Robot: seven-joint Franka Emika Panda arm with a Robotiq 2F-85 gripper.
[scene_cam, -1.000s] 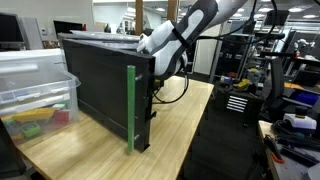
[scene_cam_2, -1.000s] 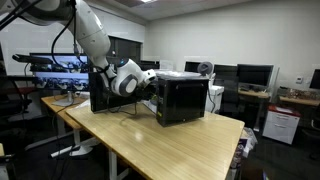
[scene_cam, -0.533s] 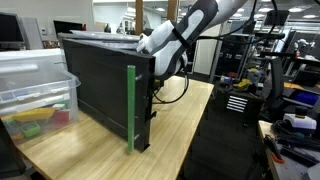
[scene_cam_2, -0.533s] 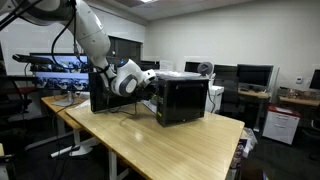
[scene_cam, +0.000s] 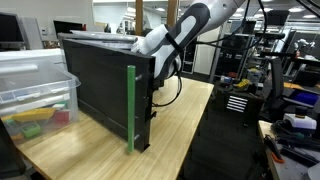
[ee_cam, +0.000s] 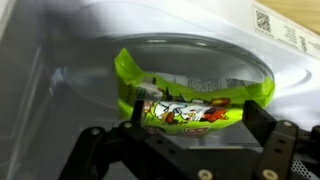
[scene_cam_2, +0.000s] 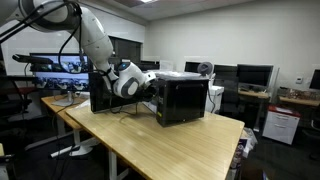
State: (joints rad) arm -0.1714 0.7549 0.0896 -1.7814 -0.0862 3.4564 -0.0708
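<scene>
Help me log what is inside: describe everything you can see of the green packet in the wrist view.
The green packet is a glossy lime film pouch, crumpled and bowed, its front printed with blurred red, yellow and white graphics. It lies on the clear glass plate inside a white-walled cavity. The tool stands open before it, a finger toward each end, apparently not touching it.

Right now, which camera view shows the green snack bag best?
The wrist view: the green snack bag lies on the glass plate before the open gripper. Both exterior views show only the microwave from outside; the bag is hidden.
</scene>
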